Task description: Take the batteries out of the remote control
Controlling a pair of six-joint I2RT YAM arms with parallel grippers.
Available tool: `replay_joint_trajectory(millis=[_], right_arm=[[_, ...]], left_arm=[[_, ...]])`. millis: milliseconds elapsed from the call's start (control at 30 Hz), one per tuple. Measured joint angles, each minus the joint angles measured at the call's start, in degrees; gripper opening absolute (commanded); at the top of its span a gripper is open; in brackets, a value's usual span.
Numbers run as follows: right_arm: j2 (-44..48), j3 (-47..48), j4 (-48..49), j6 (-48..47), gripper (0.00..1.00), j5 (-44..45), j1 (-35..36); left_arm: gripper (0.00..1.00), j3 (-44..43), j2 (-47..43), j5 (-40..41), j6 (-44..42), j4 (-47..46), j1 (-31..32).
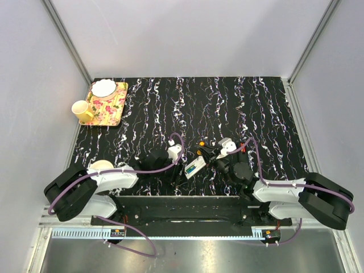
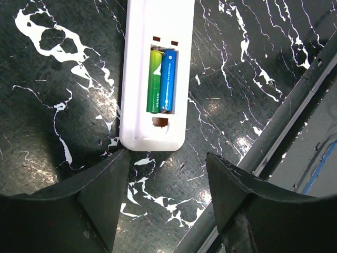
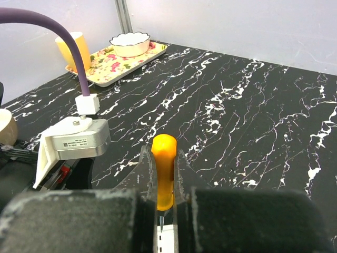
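The white remote control (image 2: 158,21) lies back-up on the black marbled table, its compartment uncovered. Two batteries sit side by side inside, one green (image 2: 154,81) and one blue (image 2: 167,81). My left gripper (image 2: 167,158) is open just short of the remote's near end, with nothing between its fingers. In the top view the remote (image 1: 195,166) lies between both arms. My right gripper (image 3: 164,153) is shut on an orange-handled tool (image 3: 164,168) whose thin metal tip points down at the remote (image 3: 167,240).
At the far left corner a floral tray (image 1: 108,105) carries a white bowl (image 1: 103,88), with a yellow mug (image 1: 82,111) beside it. A beige round thing (image 1: 101,165) sits by the left arm. The metal frame rail (image 2: 295,121) runs close along the remote's right.
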State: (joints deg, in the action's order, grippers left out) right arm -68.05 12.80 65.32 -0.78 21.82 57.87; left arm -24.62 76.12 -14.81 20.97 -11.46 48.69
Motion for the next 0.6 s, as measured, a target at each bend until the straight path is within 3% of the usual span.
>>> replay_joint_trajectory(millis=[600], right_arm=[[-8.6, -0.2, 6.3, -0.8, 0.0, -3.9, 0.0]], left_arm=[[0.67, -4.4, 0.0, 3.7, 0.0, 4.9, 0.0]])
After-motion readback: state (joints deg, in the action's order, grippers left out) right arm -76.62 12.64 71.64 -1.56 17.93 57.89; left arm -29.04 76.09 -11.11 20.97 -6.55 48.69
